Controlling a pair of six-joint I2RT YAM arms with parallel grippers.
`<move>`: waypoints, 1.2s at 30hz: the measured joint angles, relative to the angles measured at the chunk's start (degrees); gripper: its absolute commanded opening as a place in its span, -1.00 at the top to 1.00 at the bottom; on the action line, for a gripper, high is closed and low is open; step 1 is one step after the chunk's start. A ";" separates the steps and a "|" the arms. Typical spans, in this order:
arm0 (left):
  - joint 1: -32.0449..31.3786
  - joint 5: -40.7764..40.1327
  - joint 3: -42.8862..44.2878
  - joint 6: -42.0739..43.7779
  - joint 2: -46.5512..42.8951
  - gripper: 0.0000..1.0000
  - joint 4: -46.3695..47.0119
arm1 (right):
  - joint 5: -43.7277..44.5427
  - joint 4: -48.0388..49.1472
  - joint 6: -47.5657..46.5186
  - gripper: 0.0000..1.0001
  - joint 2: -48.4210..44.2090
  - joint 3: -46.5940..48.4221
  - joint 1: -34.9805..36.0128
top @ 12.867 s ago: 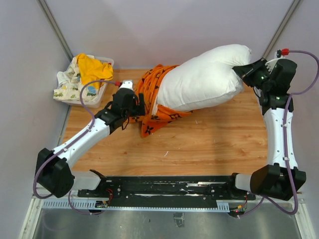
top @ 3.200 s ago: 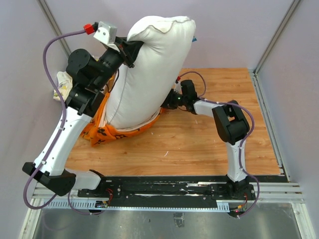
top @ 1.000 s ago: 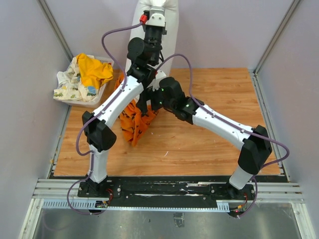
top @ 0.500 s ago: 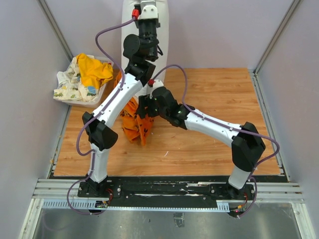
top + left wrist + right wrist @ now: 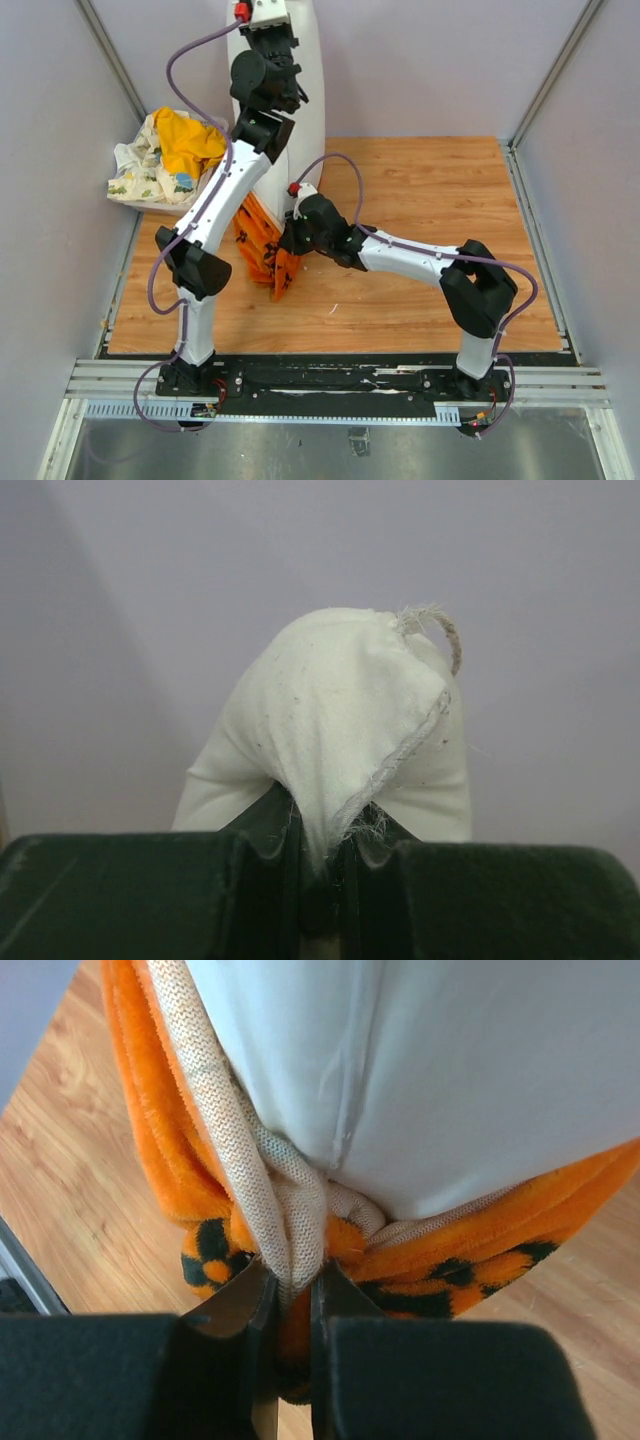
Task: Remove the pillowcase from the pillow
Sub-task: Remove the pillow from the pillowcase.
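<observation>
The plump white pillow point(image 5: 300, 80) hangs upright at the back, lifted high by my left gripper point(image 5: 268, 28). In the left wrist view that gripper point(image 5: 318, 855) is shut on a corner of the pillow point(image 5: 340, 720). The orange pillowcase point(image 5: 262, 245) with black motifs is bunched round the pillow's lower end, down by the table. My right gripper point(image 5: 287, 240) sits low beside it. Seen from the right wrist, that gripper point(image 5: 290, 1295) is shut on the pillowcase point(image 5: 470, 1225) at its beige-lined rim, just under the white pillow point(image 5: 450, 1070).
A white basket point(image 5: 140, 180) with yellow and white printed cloths stands at the back left of the wooden table point(image 5: 430, 190). Pale grey walls close in behind and on both sides. A black rail point(image 5: 330, 375) runs along the near edge.
My left arm has raised the pillow further up and left. My right gripper moved down and left to the pillowcase's rim and closed on it; the pillowcase has slipped lower.
</observation>
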 measured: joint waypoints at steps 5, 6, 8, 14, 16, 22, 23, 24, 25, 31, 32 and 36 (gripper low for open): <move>3.85 -2.91 -3.65 -5.57 -4.55 1.00 -2.03 | -3.10 0.63 -0.92 0.99 3.80 -2.27 1.31; 4.39 -3.17 -3.93 -6.62 -5.40 1.00 -2.47 | -3.61 0.72 -0.92 0.99 4.37 -2.99 1.64; 6.16 -3.28 -4.57 -9.90 -7.61 0.99 -3.96 | -4.94 1.14 -0.94 0.99 5.88 -5.73 1.95; 13.42 -2.73 -6.73 -20.33 -13.99 0.99 -8.46 | -5.66 3.74 -1.16 0.98 5.75 -8.13 1.95; 14.82 -2.21 -7.61 -22.32 -15.69 0.99 -9.07 | -5.62 4.15 -1.20 0.98 5.42 -8.94 1.90; 16.81 1.36 -7.93 -27.93 -19.30 0.99 -12.13 | -10.47 5.29 0.15 0.98 2.36 -13.51 -3.23; 18.29 2.67 -7.89 -29.94 -19.78 0.99 -13.00 | -11.32 5.20 0.55 0.98 1.97 -14.29 -5.11; 20.41 4.20 -7.89 -32.33 -20.44 0.99 -14.21 | -11.91 5.03 0.94 0.98 1.77 -15.10 -7.21; 22.43 5.20 -7.91 -34.51 -21.09 0.99 -15.06 | -12.50 4.74 1.31 0.98 1.60 -15.89 -9.44; 27.08 9.68 -10.12 -41.66 -27.08 0.99 -16.61 | -12.98 1.07 1.99 0.98 -2.80 -18.99 -20.98; 26.86 10.49 -10.47 -42.16 -28.20 0.99 -16.61 | -12.55 -0.02 1.86 0.98 -3.93 -19.19 -22.60; 26.82 12.31 -10.91 -43.25 -31.06 0.99 -15.45 | -11.39 -3.98 1.70 0.98 -10.56 -20.94 -31.06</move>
